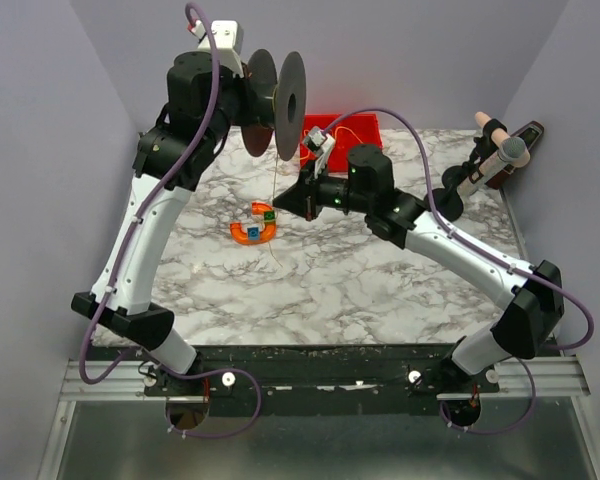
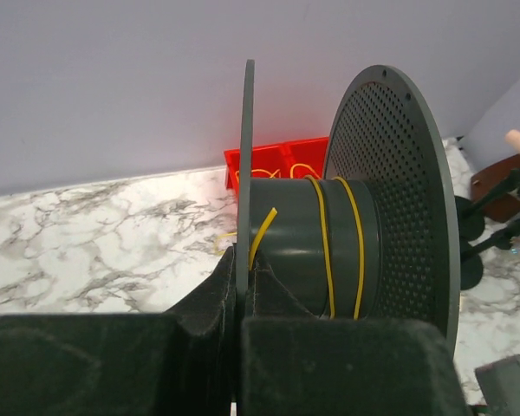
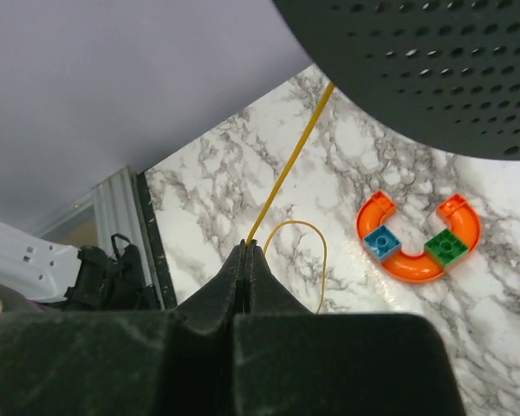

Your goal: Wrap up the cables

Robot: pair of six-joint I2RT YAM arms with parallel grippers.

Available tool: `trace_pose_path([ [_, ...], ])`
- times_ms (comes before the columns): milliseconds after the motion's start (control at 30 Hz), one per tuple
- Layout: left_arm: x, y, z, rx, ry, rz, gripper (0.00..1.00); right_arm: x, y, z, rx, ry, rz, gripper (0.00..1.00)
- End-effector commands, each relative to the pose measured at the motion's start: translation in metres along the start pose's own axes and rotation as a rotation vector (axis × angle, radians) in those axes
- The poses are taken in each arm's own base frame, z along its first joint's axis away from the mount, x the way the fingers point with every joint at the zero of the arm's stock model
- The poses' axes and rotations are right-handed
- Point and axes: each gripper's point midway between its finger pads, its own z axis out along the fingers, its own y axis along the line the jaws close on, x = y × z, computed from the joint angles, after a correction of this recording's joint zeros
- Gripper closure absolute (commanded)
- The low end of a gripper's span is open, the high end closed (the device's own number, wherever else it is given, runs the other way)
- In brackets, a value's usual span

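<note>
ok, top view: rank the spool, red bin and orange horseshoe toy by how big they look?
1. spool: largest, though it is held up nearer the camera, which inflates it.
2. red bin: partly hidden, so unsure.
3. orange horseshoe toy: smallest.

Layout: the spool (image 1: 280, 105) sits at the left gripper (image 2: 241, 260), 1 flange wedged between its jaws, hub and 2nd flange to that gripper's right. On the hub lies the cable (image 3: 286, 169), 2 turns. It then runs down to the right gripper (image 3: 246, 247) under the spool, nipped at its tips. Slack loop just past those tips. Curved toy piece (image 3: 416, 260) on the table (image 1: 380, 280), left of the tips. Bin (image 1: 355, 130) behind the spool, at the table's back edge.
</note>
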Motion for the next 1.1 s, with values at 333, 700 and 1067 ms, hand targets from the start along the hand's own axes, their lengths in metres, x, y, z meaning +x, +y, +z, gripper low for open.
trace_pose_path([
  [333,-0.064,-0.036,-0.081,0.219,-0.123,-0.122,1.0,0.006,-0.003,0.007,-0.041,-0.15,-0.238,0.74],
  [700,-0.084,-0.043,-0.1,0.273,-0.177,-0.053,1.0,0.02,0.007,-0.03,-0.061,-0.181,-0.459,0.47],
  [1067,-0.102,-0.045,-0.111,0.286,-0.228,-0.016,1.0,0.044,0.026,-0.074,-0.118,-0.209,-0.539,0.17],
])
